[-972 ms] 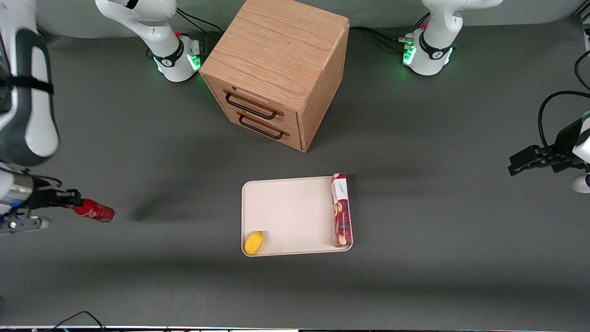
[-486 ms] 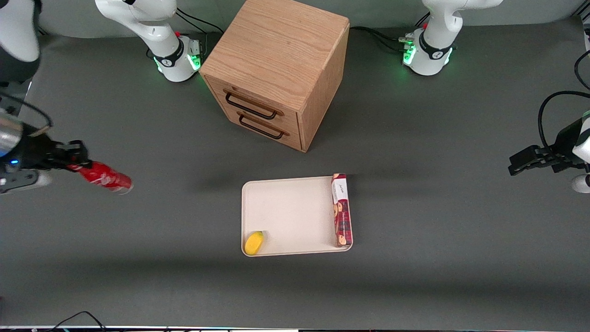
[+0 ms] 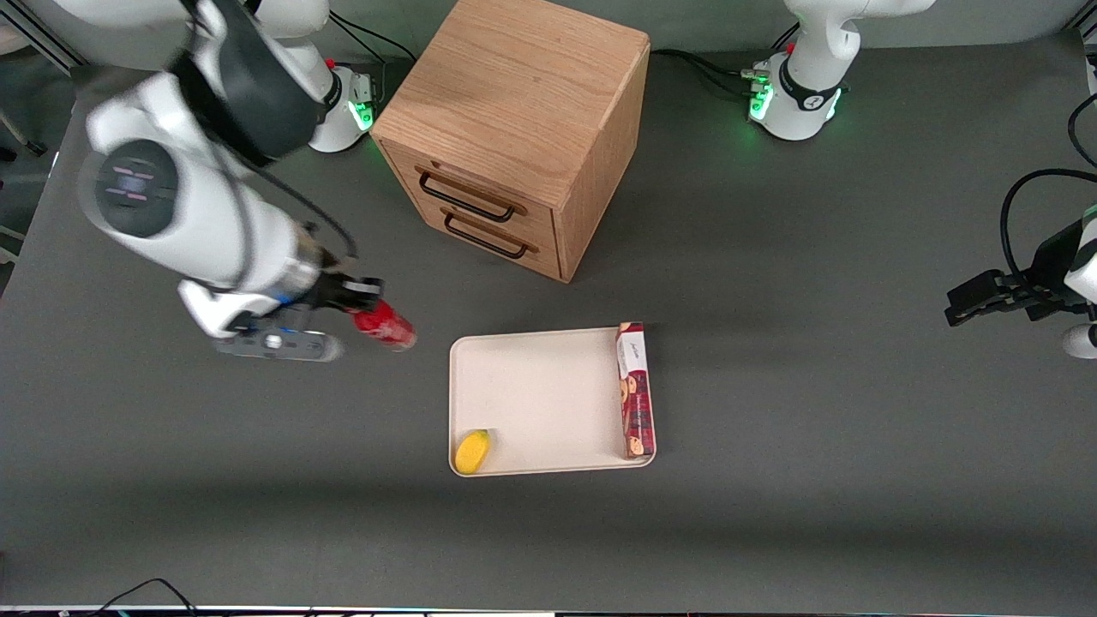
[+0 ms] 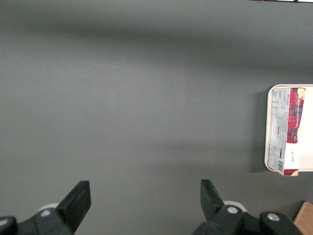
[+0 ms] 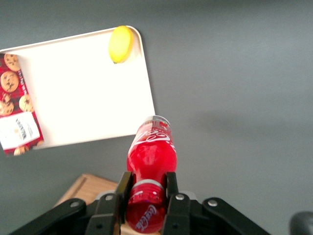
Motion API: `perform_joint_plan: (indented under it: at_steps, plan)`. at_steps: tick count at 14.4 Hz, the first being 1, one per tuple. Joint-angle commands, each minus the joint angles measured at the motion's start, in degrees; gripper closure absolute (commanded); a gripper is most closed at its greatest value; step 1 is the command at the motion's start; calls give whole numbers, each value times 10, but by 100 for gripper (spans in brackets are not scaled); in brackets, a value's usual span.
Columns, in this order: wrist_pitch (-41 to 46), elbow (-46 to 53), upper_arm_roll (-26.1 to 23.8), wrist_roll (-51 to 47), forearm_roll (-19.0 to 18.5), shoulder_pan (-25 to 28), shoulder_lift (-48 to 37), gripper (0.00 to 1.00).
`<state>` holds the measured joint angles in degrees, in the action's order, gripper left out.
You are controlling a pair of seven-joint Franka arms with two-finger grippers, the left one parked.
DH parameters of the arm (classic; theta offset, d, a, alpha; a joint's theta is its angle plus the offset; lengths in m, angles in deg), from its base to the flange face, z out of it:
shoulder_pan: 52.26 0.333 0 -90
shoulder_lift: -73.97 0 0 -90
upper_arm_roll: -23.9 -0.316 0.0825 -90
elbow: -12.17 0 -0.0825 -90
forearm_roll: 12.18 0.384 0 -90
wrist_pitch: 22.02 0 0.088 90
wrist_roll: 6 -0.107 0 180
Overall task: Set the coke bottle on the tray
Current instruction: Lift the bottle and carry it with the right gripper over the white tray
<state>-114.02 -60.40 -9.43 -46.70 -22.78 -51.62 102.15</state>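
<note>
My right gripper (image 3: 364, 314) is shut on the neck of the small red coke bottle (image 3: 387, 328) and holds it above the table, beside the tray toward the working arm's end. In the right wrist view the fingers (image 5: 123, 191) clamp the bottle (image 5: 151, 154) just below its red cap, and the bottle's base hangs close to the tray's rim. The cream-white tray (image 3: 540, 398) lies in the middle of the table, nearer the front camera than the cabinet; it also shows in the right wrist view (image 5: 83, 93).
On the tray lie a yellow object (image 3: 472, 451) at one corner and a long red cookie box (image 3: 635, 390) along the edge toward the parked arm. The wooden drawer cabinet (image 3: 514, 128) stands farther from the camera than the tray.
The right arm has carried the bottle from the working arm's end of the table toward the tray, now close beside it. Tray, yellow object and cookie box have not moved.
</note>
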Motion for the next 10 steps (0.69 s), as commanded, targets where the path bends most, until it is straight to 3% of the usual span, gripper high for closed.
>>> perform_joint_plan:
  at_steps: [1,4,7,8,9,10]
  plan:
    - [-46,16,-36,-87,-59,4,81,92]
    - [-113,-23,-47,-157,-130,16,132,91]
    - [-145,-34,-48,-179,-137,17,151,90]
    - [-145,-35,-48,-180,-137,18,151,82]
    - [-145,-35,-48,-180,-137,18,151,65]
    - [-145,-34,-48,-180,-137,17,151,1]
